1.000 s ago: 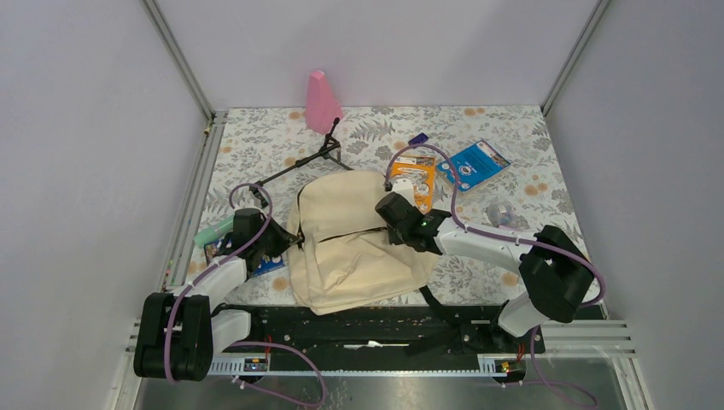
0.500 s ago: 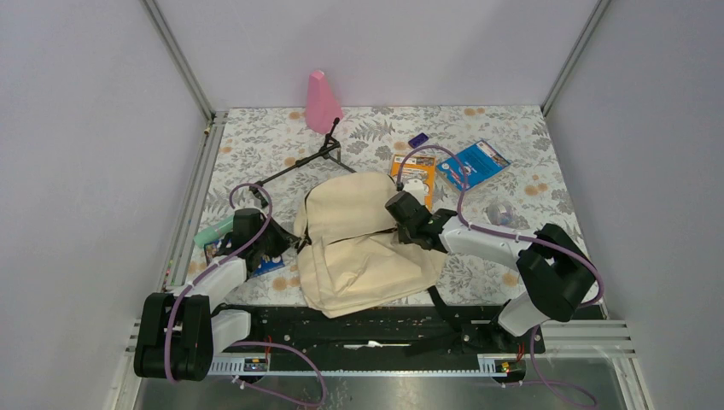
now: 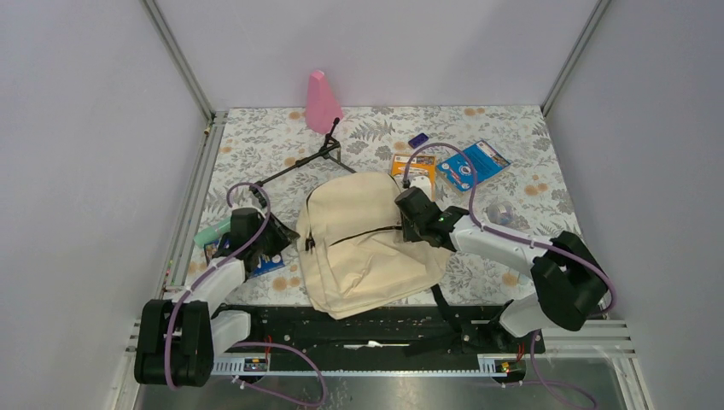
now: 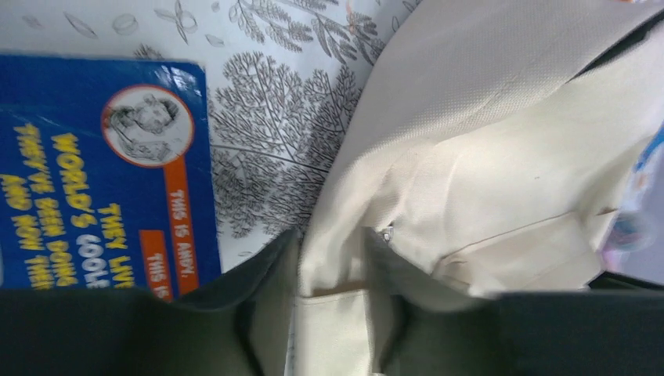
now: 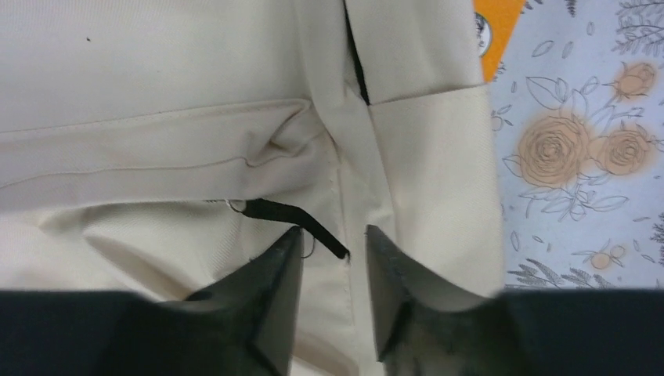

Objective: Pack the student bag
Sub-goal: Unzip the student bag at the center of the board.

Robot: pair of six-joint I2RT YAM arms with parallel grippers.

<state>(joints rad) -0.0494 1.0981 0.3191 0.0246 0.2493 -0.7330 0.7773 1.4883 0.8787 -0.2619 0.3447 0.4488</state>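
Observation:
The student bag, cream with black trim, lies flat in the middle of the table, its zipper line running across it. My left gripper is at the bag's left edge. In the left wrist view the gripper is partly open at a fold of the bag's fabric. My right gripper is at the bag's right edge. In the right wrist view the gripper is partly open over the bag fabric, with a black zipper pull strap ending between the fingers.
A blue book lies under the left gripper, beside a green object. A pink cone and a black stick are at the back. An orange packet, blue booklet, purple item and clear item lie to the right.
My right gripper has moved right and slightly back, pulling the bag with it; the bag now lies flatter and more spread out. The left gripper has stayed at the bag's left edge.

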